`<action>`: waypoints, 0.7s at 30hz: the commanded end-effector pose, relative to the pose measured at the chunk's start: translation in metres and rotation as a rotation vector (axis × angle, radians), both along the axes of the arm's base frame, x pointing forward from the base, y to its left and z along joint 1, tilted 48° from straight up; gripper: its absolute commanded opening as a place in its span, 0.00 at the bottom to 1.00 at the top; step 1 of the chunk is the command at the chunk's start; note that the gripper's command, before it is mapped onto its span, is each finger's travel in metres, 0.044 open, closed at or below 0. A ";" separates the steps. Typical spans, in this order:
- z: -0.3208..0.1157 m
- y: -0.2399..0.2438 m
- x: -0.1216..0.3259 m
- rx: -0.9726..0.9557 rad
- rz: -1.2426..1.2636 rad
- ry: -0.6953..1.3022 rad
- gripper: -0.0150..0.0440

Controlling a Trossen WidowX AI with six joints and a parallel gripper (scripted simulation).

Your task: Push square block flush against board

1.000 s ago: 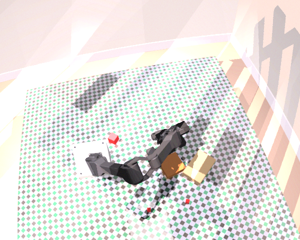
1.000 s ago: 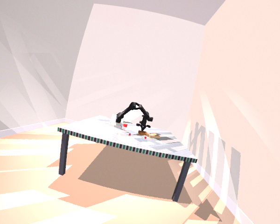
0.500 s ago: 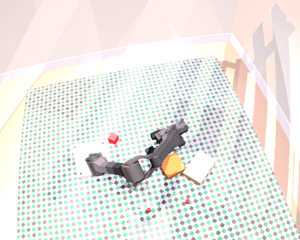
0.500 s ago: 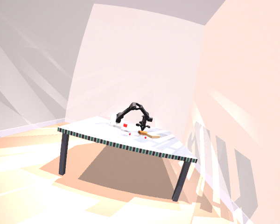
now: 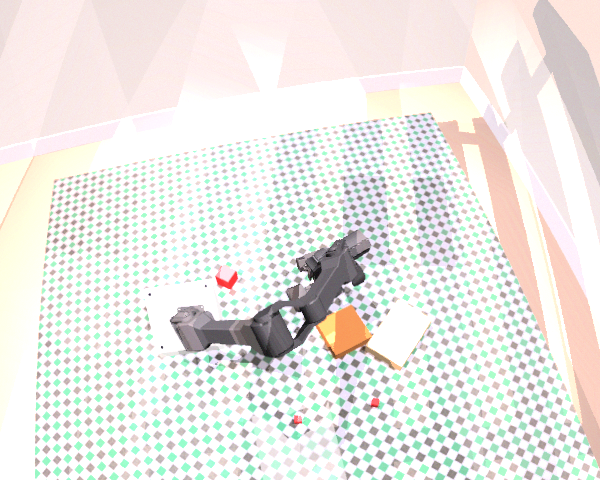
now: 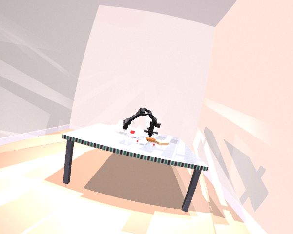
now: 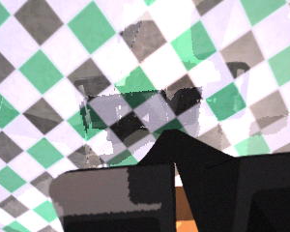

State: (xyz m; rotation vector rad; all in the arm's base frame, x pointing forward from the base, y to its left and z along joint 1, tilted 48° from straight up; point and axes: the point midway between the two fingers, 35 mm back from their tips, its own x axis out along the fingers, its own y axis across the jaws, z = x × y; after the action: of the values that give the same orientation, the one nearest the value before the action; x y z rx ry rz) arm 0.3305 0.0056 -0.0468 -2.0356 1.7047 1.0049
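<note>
The orange square block (image 5: 347,330) (image 6: 151,139) lies flat on the table. A sliver of the block (image 7: 186,225) shows between the dark finger parts in the wrist view. The pale board (image 5: 401,333) (image 6: 163,144) lies flat to its right in the top view. The block's right corner is at or very near the board's left side; the facing sides are at an angle, with a wedge gap between them. My gripper (image 6: 149,136) (image 7: 170,135) is shut and empty, pointing down beside or just over the block. In the top view the arm hides the fingertips, so contact cannot be told.
A red cube (image 5: 226,277) (image 6: 132,131) stands near the white base plate (image 5: 158,310). Two tiny red cubes, one (image 5: 297,419) at the lower middle and one (image 5: 374,402) below the board, lie on the checkered table (image 5: 135,413). The arm reaches over the block's left side.
</note>
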 end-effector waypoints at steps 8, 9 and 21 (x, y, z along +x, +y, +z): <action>0.001 0.015 -0.003 0.002 0.000 -0.001 0.25; 0.011 0.027 -0.003 0.004 0.000 -0.002 0.25; 0.041 0.039 -0.005 0.013 -0.083 -0.091 0.25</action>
State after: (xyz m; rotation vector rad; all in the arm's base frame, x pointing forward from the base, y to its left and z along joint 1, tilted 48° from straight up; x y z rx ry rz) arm 0.3246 0.0498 -0.0136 -2.0026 1.7073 0.9495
